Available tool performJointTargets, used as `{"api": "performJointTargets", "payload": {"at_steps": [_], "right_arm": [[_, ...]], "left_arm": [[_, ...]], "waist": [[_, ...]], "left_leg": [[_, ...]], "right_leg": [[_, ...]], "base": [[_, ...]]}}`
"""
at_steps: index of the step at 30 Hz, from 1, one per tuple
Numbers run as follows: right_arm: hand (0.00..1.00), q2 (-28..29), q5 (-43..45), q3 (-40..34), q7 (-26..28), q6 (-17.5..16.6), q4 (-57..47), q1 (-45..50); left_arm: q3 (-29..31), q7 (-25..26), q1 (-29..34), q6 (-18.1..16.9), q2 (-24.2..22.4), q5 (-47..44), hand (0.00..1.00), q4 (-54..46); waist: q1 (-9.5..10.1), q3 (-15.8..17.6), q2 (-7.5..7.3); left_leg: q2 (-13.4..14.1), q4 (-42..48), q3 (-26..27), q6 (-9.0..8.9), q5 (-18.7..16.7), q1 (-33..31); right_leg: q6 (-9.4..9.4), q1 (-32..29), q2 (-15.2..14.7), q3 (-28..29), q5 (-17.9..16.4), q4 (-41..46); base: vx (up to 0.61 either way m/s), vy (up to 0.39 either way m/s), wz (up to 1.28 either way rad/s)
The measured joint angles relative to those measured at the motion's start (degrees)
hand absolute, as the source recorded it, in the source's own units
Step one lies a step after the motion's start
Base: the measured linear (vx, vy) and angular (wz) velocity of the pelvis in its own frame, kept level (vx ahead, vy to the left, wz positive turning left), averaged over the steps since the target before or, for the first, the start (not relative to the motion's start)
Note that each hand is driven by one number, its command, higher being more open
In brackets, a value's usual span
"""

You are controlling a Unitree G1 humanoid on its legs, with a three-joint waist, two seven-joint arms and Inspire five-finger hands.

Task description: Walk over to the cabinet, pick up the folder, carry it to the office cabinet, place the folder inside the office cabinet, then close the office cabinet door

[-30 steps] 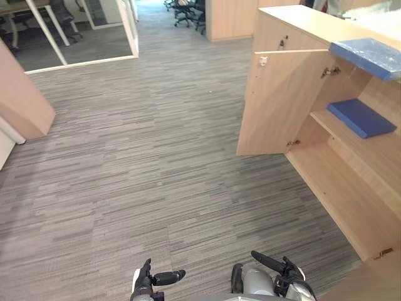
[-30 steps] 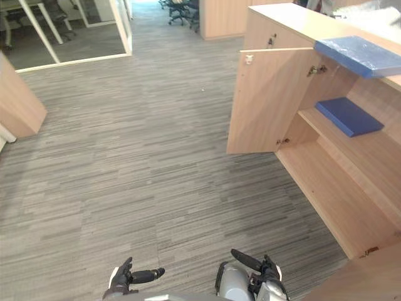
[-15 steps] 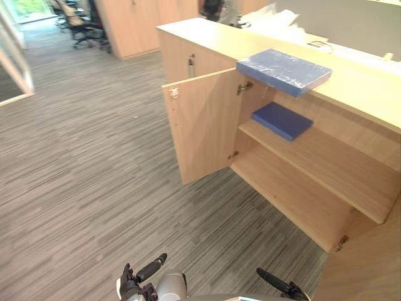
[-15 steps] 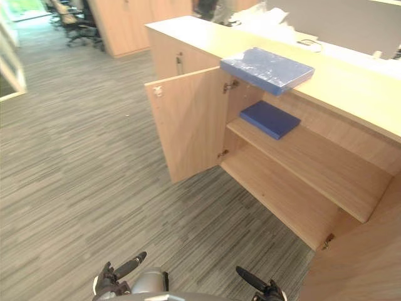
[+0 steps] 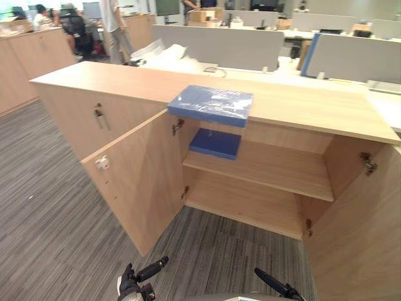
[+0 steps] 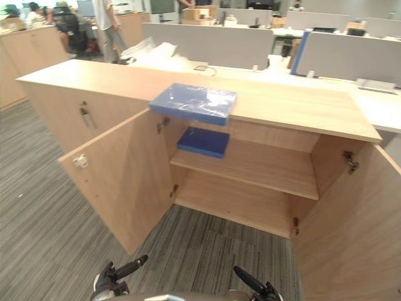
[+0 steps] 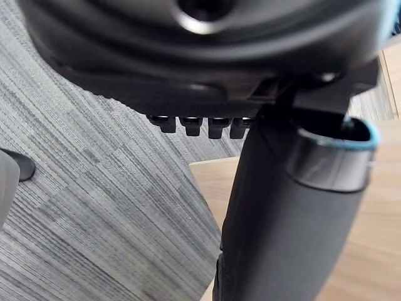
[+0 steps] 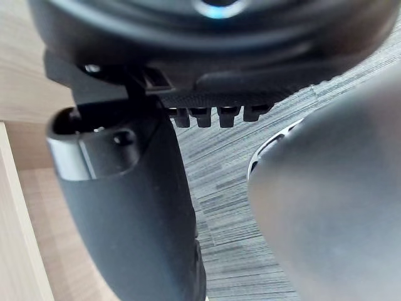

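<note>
Cabinet (image 5: 94, 81): low, long, light wood, seen front-on. Both doors of the right-hand unit stand open; left door (image 5: 141, 182) swings out toward the near left, right door (image 5: 360, 232) toward the near right. The unit further left has its door shut.

Folder (image 5: 211, 105): blue, in glossy clear wrap, lies flat on the cabinet top above the open unit. Its near edge overhangs the front lip, approx. over the left half of the opening. No hand touches it.

Inside: one shelf (image 5: 276, 169) at mid height. A second blue folder (image 5: 215, 143) lies flat at the shelf's left end, directly below the first. Bottom compartment holds nothing visible.

Left hand (image 5: 135, 285): low at the near edge, over grey striped carpet (image 5: 44, 207), well apart from the cabinet. Fingers (image 7: 194, 124) loosely extended, side by side; thumb sticks out; nothing held.

Right hand (image 5: 279, 287): near edge, right of centre, close to the right door. One straight dark finger points far-left; nothing held.

Background: grey desk partitions (image 5: 219, 47) beyond the cabinet; a person (image 5: 116, 25) stands far left.
</note>
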Motion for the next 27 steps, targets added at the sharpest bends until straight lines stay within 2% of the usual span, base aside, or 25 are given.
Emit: {"api": "performJointTargets", "payload": {"at_steps": [1,2,3,4,5,6,7,9,12,14,16,17,19,20,21,22,23,24,26,27], "right_arm": [[1.00,0.0,0.2,0.0,0.0,-0.1,0.0,-0.1],[1.00,-0.4,3.0,-0.2,0.2,-0.6,0.0,-0.5],[1.00,-0.6,4.5,-0.6,0.2,-1.0,0.0,-0.6],[1.00,-0.7,6.1,-0.8,0.1,-1.2,0.1,-0.2],[1.00,-0.6,6.4,-1.1,0.1,-1.1,0.4,0.4],[1.00,-1.6,6.4,-2.5,-0.1,-1.0,1.4,1.3],[1.00,-1.8,6.4,-2.7,-0.5,-1.0,1.8,2.0],[1.00,-2.1,5.7,-2.8,-0.6,-0.3,2.3,2.9],[1.00,-2.2,2.9,-3.3,-1.3,1.2,2.3,4.7],[1.00,-2.7,1.4,-2.1,-1.4,1.4,1.8,5.5],[1.00,-2.7,1.1,-1.4,-1.4,1.7,1.7,4.9],[1.00,-2.8,0.5,-0.4,-1.4,1.7,1.7,4.4],[1.00,-2.8,-0.9,-0.1,-1.4,1.9,2.0,2.6],[1.00,-2.7,-1.2,-0.1,-1.4,2.0,2.5,0.7],[1.00,-2.7,-1.3,0.0,-1.4,1.9,2.6,-0.3],[1.00,-2.4,-1.9,0.1,-1.3,1.9,2.6,-1.3],[1.00,-2.6,-2.1,0.3,-1.3,1.9,2.2,-1.4],[1.00,-2.5,-2.3,0.4,-1.2,1.8,2.3,-1.4],[1.00,-0.2,-3.1,1.8,-0.8,1.8,2.2,-1.7],[1.00,0.2,-3.1,2.4,-0.3,1.8,2.2,-1.9]], "left_arm": [[0.0,0.0,0.1,0.0,0.0,0.0,1.00,0.1],[0.0,0.2,1.1,0.0,0.2,0.0,1.00,1.2],[0.0,0.4,1.4,0.1,0.2,0.0,1.00,2.0],[0.0,0.7,1.9,0.3,0.2,0.0,1.00,2.5],[0.4,0.7,2.1,0.4,0.2,-0.3,1.00,2.7],[0.8,0.7,2.1,0.5,-0.7,-0.2,1.00,2.8],[1.1,0.7,1.7,0.5,-1.4,-0.2,1.00,2.5],[1.3,1.0,1.3,0.5,-2.9,-0.2,1.00,1.9],[1.7,0.2,0.9,0.5,-4.2,-0.2,1.00,-0.4],[2.3,-0.6,0.7,0.2,-5.4,-0.2,1.00,-3.7],[2.4,-0.8,0.7,0.2,-5.1,-0.2,1.00,-4.7],[2.3,-1.0,0.8,0.2,-4.9,-0.2,1.00,-4.9],[2.3,-1.2,0.8,0.2,-4.3,-0.2,1.00,-4.9],[2.2,-1.3,1.1,0.2,-3.9,-0.2,1.00,-4.7],[2.1,-1.4,1.3,0.2,-3.7,-0.1,1.00,-4.2],[1.8,-1.5,1.6,0.3,-3.5,-0.3,1.00,-3.5],[1.0,-1.4,1.7,0.3,-3.9,-0.2,1.00,-2.7],[0.7,-1.7,1.8,0.2,-4.0,-0.5,1.00,-2.2],[-0.8,-2.8,1.0,0.0,-1.4,-0.7,1.00,-0.3],[-1.6,-3.2,1.1,0.0,-0.6,-1.2,1.00,0.5]], "waist": [[-0.08,0.0,0.05],[-0.52,0.6,1.00],[-0.61,1.3,1.54],[-0.95,1.6,1.41],[-1.23,1.7,1.35],[-1.13,1.7,2.05],[-1.07,1.8,2.62],[-1.19,2.2,2.91],[-1.81,2.0,3.17],[-1.73,1.8,3.28],[-1.54,1.7,2.95],[-1.38,1.6,2.45],[-0.22,1.5,1.77],[0.57,1.7,1.29],[0.78,1.8,1.12],[0.95,1.7,1.16],[1.13,0.8,2.68],[1.29,0.4,3.28],[1.38,-0.7,-0.05],[1.39,-1.1,-0.47]], "left_leg": [[0.1,-0.3,0.2,-0.26,0.0,0.2],[1.7,-2.5,2.4,-2.41,-0.1,2.0],[2.7,-3.3,3.2,-3.51,-0.2,3.0],[3.6,-4.5,3.6,-5.09,-0.6,3.6],[3.9,-5.0,3.3,-5.97,-0.7,4.3],[5.2,-6.8,2.4,-5.89,-0.4,5.4],[5.8,-7.3,1.3,-5.97,0.6,5.8],[6.9,-6.3,0.2,-5.90,1.7,5.7],[10.7,6.0,-4.2,-5.91,3.2,1.5],[13.2,27.5,-8.6,-8.32,4.5,-8.1],[14.1,37.8,-8.2,-8.19,4.3,-13.8],[13.8,40.0,-7.3,-8.17,4.1,-16.6],[12.5,37.1,-6.2,-7.79,1.9,-18.8],[10.2,31.5,-7.0,-7.54,0.3,-19.1],[8.9,27.7,-7.8,-7.48,0.0,-19.2],[6.3,19.3,-10.4,-7.34,0.3,-19.1],[5.0,9.6,-13.2,-5.56,7.0,-19.0],[4.8,7.9,-14.3,-5.56,7.7,-19.2],[1.1,3.2,-12.8,-3.93,9.2,-16.5],[-0.3,0.7,-12.2,-3.23,10.1,-15.1]], "right_leg": [[0.22,-0.3,0.1,-0.3,-0.2,-0.8],[0.83,-3.1,2.0,-1.4,-0.2,-7.9],[1.21,-4.3,3.6,-1.1,0.2,-12.2],[1.48,-5.4,5.0,-0.3,3.4,-18.2],[-0.31,-5.2,5.6,-0.5,5.4,-18.2],[-1.26,-4.7,7.9,-1.1,4.1,-18.2],[-2.45,-5.3,8.5,-1.5,2.2,-16.8],[-3.58,-4.8,9.4,-2.0,0.7,-16.3],[-4.56,1.6,11.9,-5.1,0.0,-21.5],[-4.82,6.3,13.7,-6.7,0.3,-26.5],[-4.75,9.7,14.9,-7.0,0.8,-29.8],[-4.60,11.5,15.2,-6.9,1.3,-31.7],[-4.29,13.3,14.9,-4.6,2.2,-33.8],[-3.87,13.8,14.2,-2.3,2.7,-34.4],[-3.63,14.0,13.6,-1.4,2.8,-34.4],[-3.01,14.6,12.8,-0.1,3.1,-34.7],[-1.72,14.7,13.3,0.3,3.4,-35.2],[-1.11,14.9,13.7,0.6,3.1,-35.5],[1.20,16.0,9.7,1.0,3.7,-37.6],[2.04,16.4,8.4,1.5,4.4,-38.4]], "base": [[0.19,-0.124,-0.73],[0.16,-0.125,-0.64],[0.24,-0.253,-0.70],[0.23,-0.261,-0.26],[0.25,-0.285,-0.11],[0.36,-0.305,-0.05],[0.37,-0.309,-0.11],[0.33,-0.299,-0.02],[0.38,-0.337,0.33],[0.25,-0.212,0.33],[0.17,-0.062,0.08],[0.17,-0.004,-0.05],[0.19,0.084,-0.55],[0.19,0.150,-0.87],[0.18,0.195,-0.84],[0.16,0.218,-0.52],[0.19,0.291,-0.38],[0.17,0.242,-0.08],[0.22,0.233,0.00],[0.19,0.208,-0.04]]}}
